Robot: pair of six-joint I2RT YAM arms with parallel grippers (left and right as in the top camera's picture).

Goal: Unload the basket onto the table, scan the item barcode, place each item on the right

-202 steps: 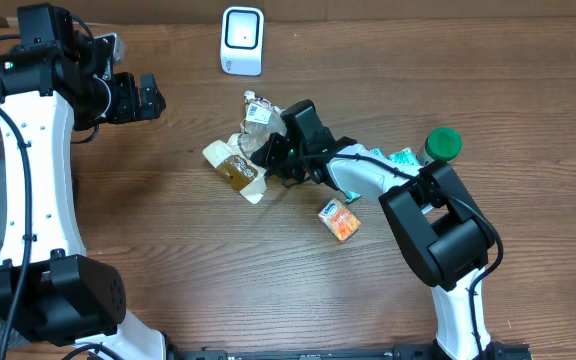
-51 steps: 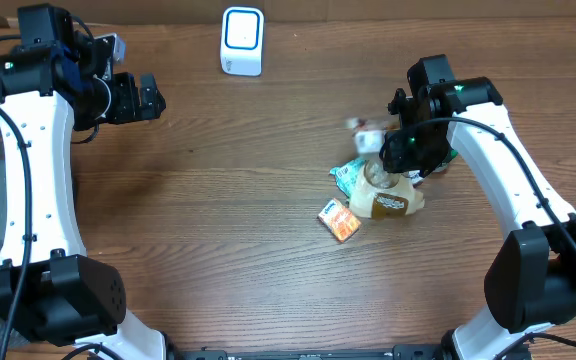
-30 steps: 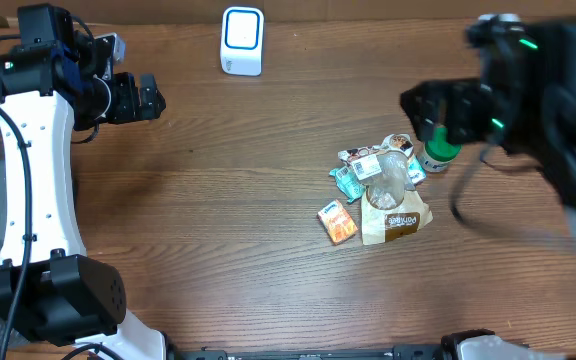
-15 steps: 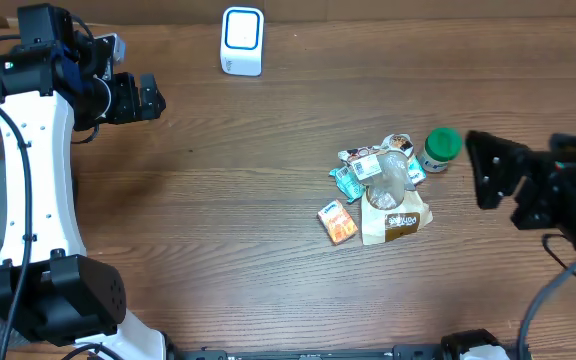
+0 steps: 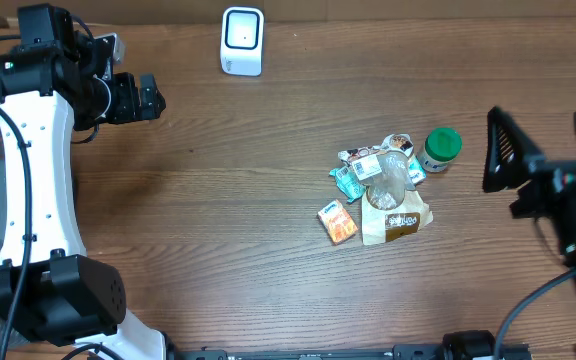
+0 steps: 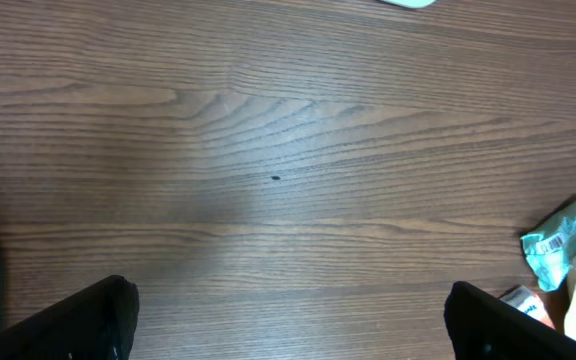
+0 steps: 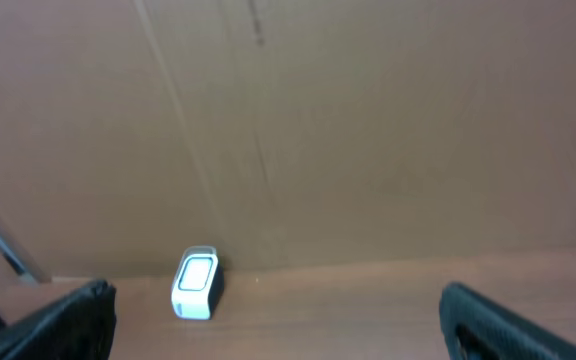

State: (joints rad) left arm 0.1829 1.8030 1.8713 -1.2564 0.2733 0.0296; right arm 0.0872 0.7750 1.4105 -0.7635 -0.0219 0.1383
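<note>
I found the brown-labelled pouch lying flat in a small heap right of the table's centre, its clear upper part pointing toward the far edge. No gripper was touching it. I could not make out from the overhead view which face carried the barcode (the labels were too small to read).

Items packed around the pouch:
- Teal packets touched it on the left and far sides.
- An orange packet lay just beside its near-left corner.
- A green-capped bottle stood upright just to the right of the heap.

The scanner, a white unit with a pale, dark-outlined window, stood at the far edge of the table, well apart from the heap. The right wrist view showed it upright in front of a cardboard wall.

The right gripper hung to the right of the bottle, clear of the heap. Its fingers were spread fully apart with nothing between them.

The left gripper hovered over the far-left part of the table, well apart from all the items. Its jaws were likewise spread wide and empty, and its wrist view showed bare wood between the fingertips.
</note>
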